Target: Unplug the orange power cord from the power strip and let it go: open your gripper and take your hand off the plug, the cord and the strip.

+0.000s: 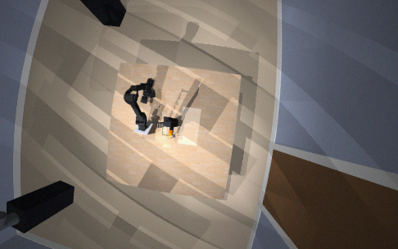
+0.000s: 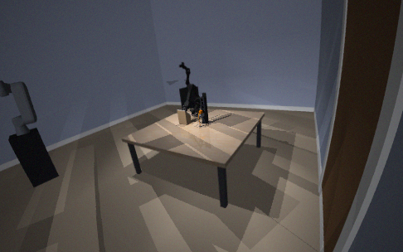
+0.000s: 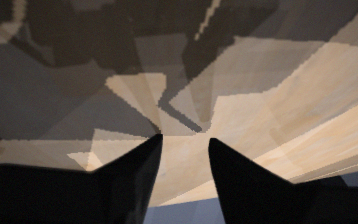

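The orange power cord (image 1: 170, 133) (image 2: 201, 112) shows as a small orange patch close beside a tall black upright thing (image 1: 170, 122) (image 2: 205, 109), which may be the power strip. The plug and its socket are too small to tell apart. My gripper (image 3: 185, 138) (image 1: 149, 97) is partly open, with a narrow gap and nothing between its fingertips. It is up and to the left of the orange patch in the top view, apart from it. The exterior view does not show the fingers clearly. In the wrist view only tabletop and shadows show beyond the fingers; cord and strip are out of that view.
A pale tan box (image 1: 190, 127) (image 2: 183, 117) stands on the table (image 1: 164, 180) (image 2: 186, 147) near the black upright thing. The arm's base (image 1: 142, 129) is left of the orange patch in the top view. Black pedestals (image 1: 41, 206) (image 2: 34, 157) stand away from the table.
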`<state>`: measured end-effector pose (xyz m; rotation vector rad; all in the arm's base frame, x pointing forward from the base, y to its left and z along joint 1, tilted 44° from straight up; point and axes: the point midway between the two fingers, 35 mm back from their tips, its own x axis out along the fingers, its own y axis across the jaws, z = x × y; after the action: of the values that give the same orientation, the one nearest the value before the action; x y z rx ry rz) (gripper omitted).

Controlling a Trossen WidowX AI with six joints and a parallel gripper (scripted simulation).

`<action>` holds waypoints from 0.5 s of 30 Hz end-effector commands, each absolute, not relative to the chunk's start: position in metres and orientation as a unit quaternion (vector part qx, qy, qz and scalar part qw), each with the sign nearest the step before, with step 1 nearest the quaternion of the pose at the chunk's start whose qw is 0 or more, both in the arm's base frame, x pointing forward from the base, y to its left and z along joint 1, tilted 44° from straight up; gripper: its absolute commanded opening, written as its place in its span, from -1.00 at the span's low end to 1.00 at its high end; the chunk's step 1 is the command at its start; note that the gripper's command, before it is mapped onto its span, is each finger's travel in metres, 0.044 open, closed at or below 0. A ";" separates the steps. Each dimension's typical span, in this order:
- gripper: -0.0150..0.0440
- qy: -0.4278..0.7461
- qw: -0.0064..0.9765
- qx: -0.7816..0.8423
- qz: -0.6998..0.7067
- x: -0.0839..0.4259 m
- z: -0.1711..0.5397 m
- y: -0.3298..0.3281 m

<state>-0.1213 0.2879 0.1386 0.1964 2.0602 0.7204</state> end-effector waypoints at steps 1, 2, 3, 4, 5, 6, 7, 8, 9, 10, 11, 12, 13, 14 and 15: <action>0.05 0.802 0.487 0.110 0.328 -0.089 0.152 0.305; 0.05 0.793 0.495 0.116 0.335 -0.080 0.154 0.308; 0.05 0.785 0.502 0.121 0.342 -0.071 0.157 0.311; 0.05 0.776 0.510 0.126 0.349 -0.062 0.159 0.314; 0.05 0.767 0.518 0.131 0.355 -0.053 0.162 0.317; 0.05 0.758 0.526 0.136 0.362 -0.044 0.164 0.319; 0.05 0.749 0.534 0.140 0.368 -0.035 0.167 0.321; 0.05 0.741 0.541 0.143 0.372 -0.027 0.168 0.323; 0.05 0.734 0.547 0.146 0.374 -0.021 0.170 0.324; 0.05 0.729 0.553 0.150 0.374 -0.013 0.170 0.326; 0.05 0.723 0.561 0.154 0.373 -0.003 0.169 0.328; 0.05 0.715 0.570 0.159 0.371 0.008 0.169 0.329; 0.05 0.708 0.579 0.163 0.369 0.020 0.169 0.330; 0.05 0.701 0.588 0.167 0.367 0.031 0.168 0.331; 0.05 0.693 0.597 0.171 0.365 0.042 0.168 0.332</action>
<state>0.0098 0.3281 0.1678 0.3773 1.6844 0.8643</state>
